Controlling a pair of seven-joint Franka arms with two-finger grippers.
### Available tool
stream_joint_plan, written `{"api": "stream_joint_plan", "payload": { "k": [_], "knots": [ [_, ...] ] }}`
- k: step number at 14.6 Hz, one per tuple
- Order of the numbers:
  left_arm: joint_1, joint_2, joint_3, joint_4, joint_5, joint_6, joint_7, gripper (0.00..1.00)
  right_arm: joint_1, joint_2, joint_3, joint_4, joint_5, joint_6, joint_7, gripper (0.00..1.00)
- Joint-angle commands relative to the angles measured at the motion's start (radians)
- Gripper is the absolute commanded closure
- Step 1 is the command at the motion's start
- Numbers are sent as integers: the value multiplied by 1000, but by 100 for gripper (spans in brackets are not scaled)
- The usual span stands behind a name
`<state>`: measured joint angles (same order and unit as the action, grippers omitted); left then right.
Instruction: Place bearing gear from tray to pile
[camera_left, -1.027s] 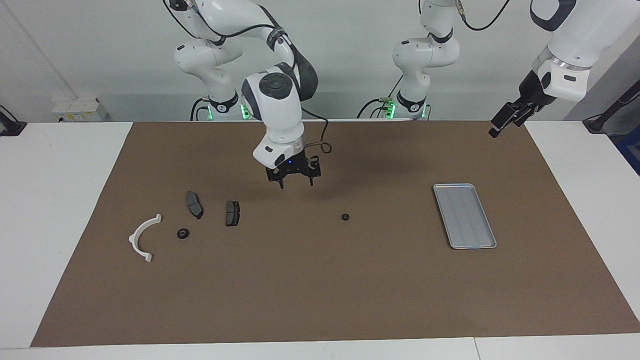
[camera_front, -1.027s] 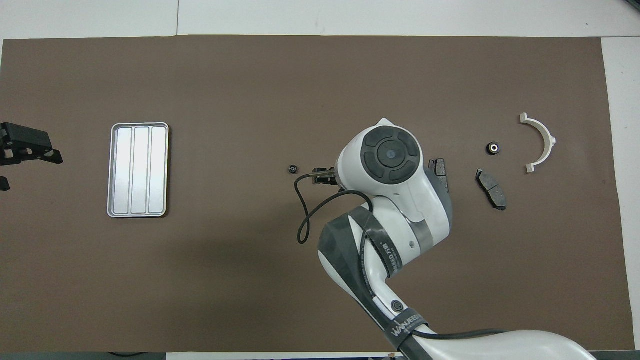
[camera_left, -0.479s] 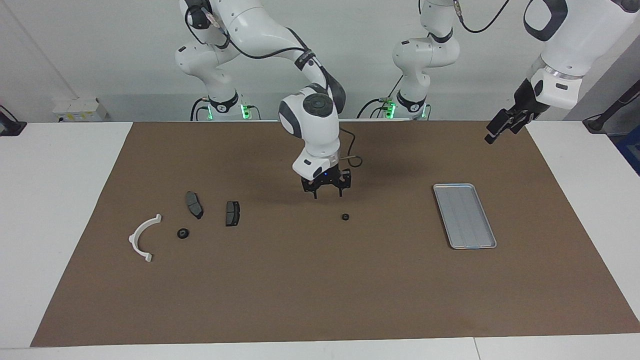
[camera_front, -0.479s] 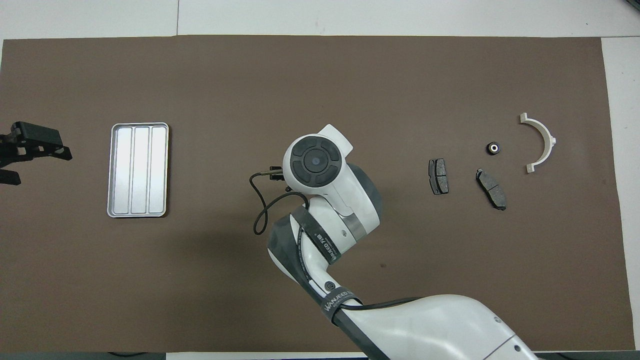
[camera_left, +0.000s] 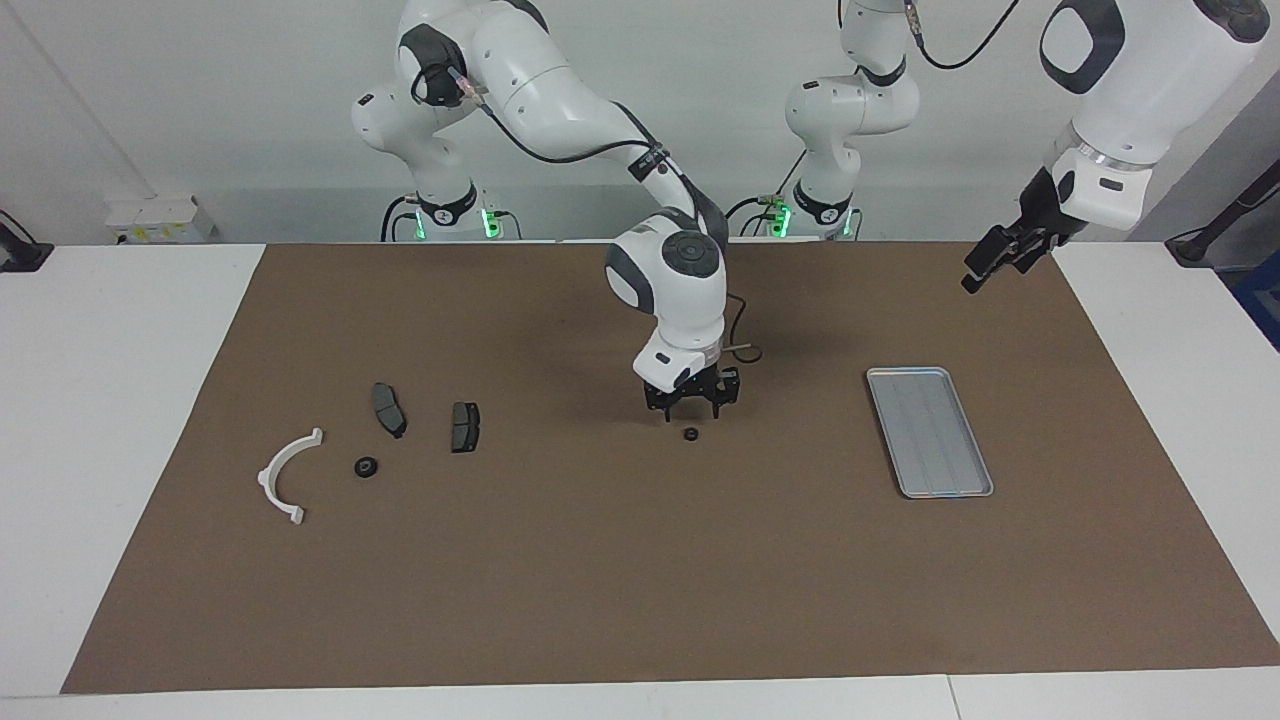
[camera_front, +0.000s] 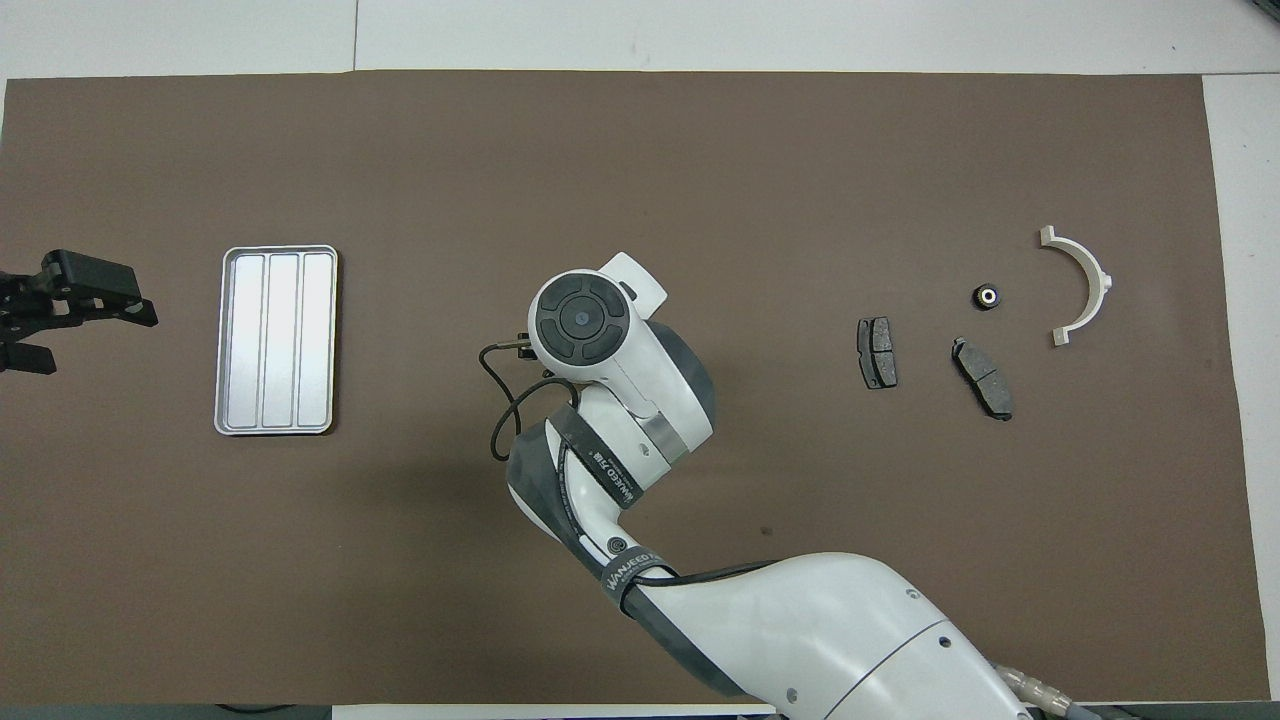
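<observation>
Facing view: table (camera_left: 120, 400) carries tray (camera_left: 930, 432) at 3 o'clock of bearing gear (camera_left: 690, 434) and pile (camera_left: 388, 410) at 9. Gear lies outside tray, well apart from both. My right gripper (camera_left: 691, 412) hangs just over it, spread and empty, judged ready to pinch. My left gripper (camera_left: 990, 262) spread, waits over table's edge.

the tray (camera_left: 930, 432) lies toward the left arm's end of the mat (camera_left: 640, 590); a gear (camera_left: 690, 434) sits mid-mat (well apart from it); the pile (camera_left: 380, 440) lies toward the right arm's end, a second gear (camera_left: 367, 467) in it.
</observation>
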<state>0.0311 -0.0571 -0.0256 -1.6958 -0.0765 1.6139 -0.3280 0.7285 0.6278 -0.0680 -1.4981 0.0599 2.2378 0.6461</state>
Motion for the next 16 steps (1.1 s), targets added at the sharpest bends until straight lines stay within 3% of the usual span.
{"api": "stream_joint_plan", "payload": {
  "k": [1,13,16],
  "knots": [
    [-10,-21,0,-25,-6,12,11,0,-3,23,0,27,-14,-7,15,30],
    [-22,-23,0,25,-6,-91,14,0,-6,59,2,32,-12,40,4,30],
    [-22,-26,0,19,-6,-88,18,0,-11,69,2,55,-11,39,4,40]
  ]
}}
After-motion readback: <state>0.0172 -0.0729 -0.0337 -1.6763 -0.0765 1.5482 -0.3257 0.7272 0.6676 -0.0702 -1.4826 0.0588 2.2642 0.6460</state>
